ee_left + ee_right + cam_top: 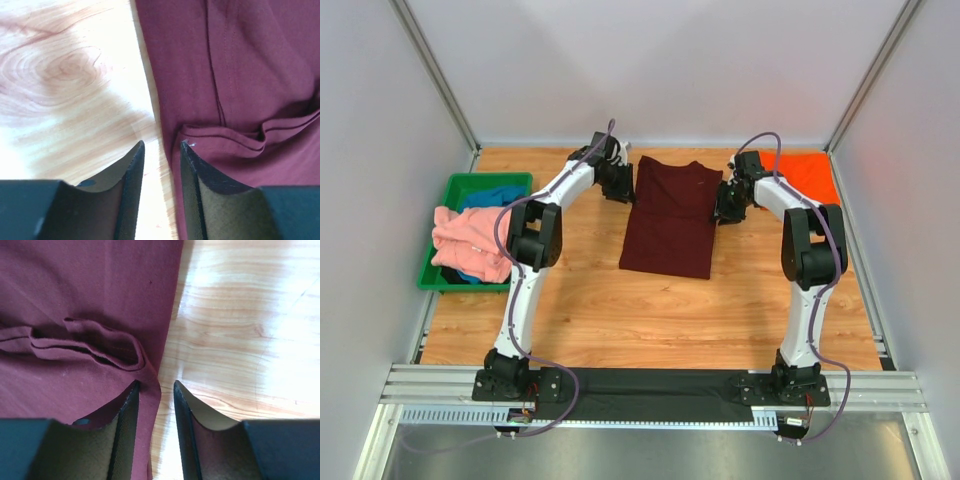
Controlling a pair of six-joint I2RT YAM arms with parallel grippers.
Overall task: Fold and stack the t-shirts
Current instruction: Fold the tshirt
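Black fingertips of the left gripper (162, 145) and right gripper (156, 384) fill the bottom of each wrist view. Both stand narrowly parted and straddle opposite side edges of the maroon t-shirt (670, 215), with nothing clamped. The shirt lies mid-table (620, 310) between the arms as a long, narrow, flat panel, with a doubled seam ridge bunched just ahead of each claw.

The step in hand appears to be gripping the side edges about midway along for a fold. It would go best if each lower finger slid under every layer at the ridge, both claws closed together, and both lifted evenly.

An orange t-shirt (805, 172) rests far right. Salmon-pink (470, 245) and blue (495, 195) t-shirts are heaped in a green tray (450, 190).
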